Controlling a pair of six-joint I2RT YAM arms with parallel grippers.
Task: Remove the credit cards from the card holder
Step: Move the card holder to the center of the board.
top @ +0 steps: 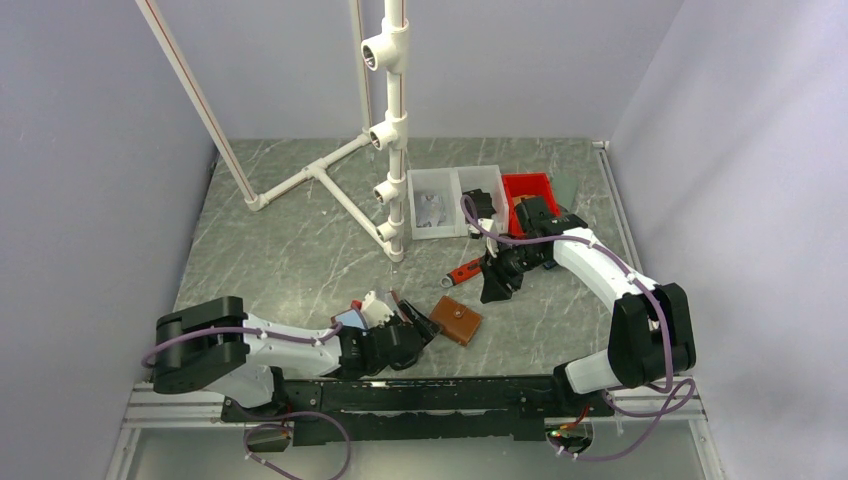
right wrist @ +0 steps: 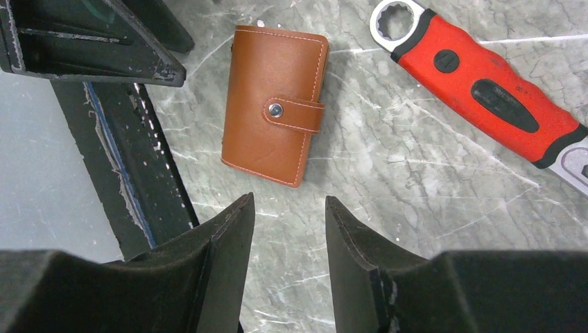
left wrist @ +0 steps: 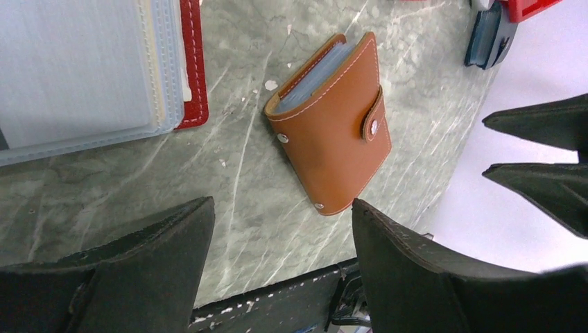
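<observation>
Tan leather card holder [right wrist: 274, 104], snap strap fastened: lying flat on the grey marbled bench [top: 300, 250], near its front edge. Left pincer [left wrist: 281, 208]: wide, empty, just beside the holder. Right pincer [right wrist: 288, 201]: partly spread, empty, over the bench near a red-handled wrench [right wrist: 478, 83].

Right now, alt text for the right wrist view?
A tan leather card holder, strap snapped shut, lies flat on the grey marbled table. The right gripper hangs open and empty short of it; a red-handled wrench lies apart at upper right.
</observation>
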